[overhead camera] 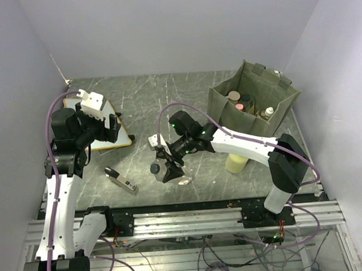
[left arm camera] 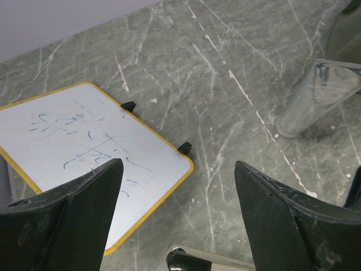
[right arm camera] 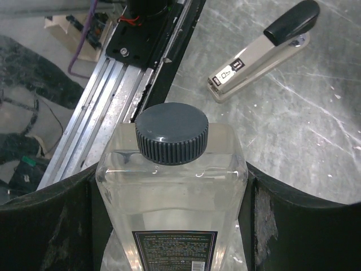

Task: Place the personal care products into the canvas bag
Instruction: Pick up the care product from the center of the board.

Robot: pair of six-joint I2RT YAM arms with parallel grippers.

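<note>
My right gripper [overhead camera: 169,171] [right arm camera: 172,183] is shut on a clear bottle [overhead camera: 171,173] [right arm camera: 172,186] with a dark grey cap [right arm camera: 171,132], one finger on each flat side. The bottle leans, cap to the left, with its base low over the table [left arm camera: 289,129]. A pale yellow-green bottle [overhead camera: 237,163] stands half hidden behind the right forearm. The olive canvas bag [overhead camera: 225,105] stands open at the back right with several bottles [overhead camera: 248,100] in it. Raised over the left side, my left gripper [overhead camera: 114,128] [left arm camera: 177,169] is open and holds nothing.
A white board with a yellow edge [overhead camera: 124,133] [left arm camera: 73,147] lies under the left gripper. A black-and-silver gadget [overhead camera: 121,179] [left arm camera: 192,261] [right arm camera: 259,51] lies near the front. The metal rail [overhead camera: 186,218] [right arm camera: 113,73] runs along the near edge. Walls close in on three sides.
</note>
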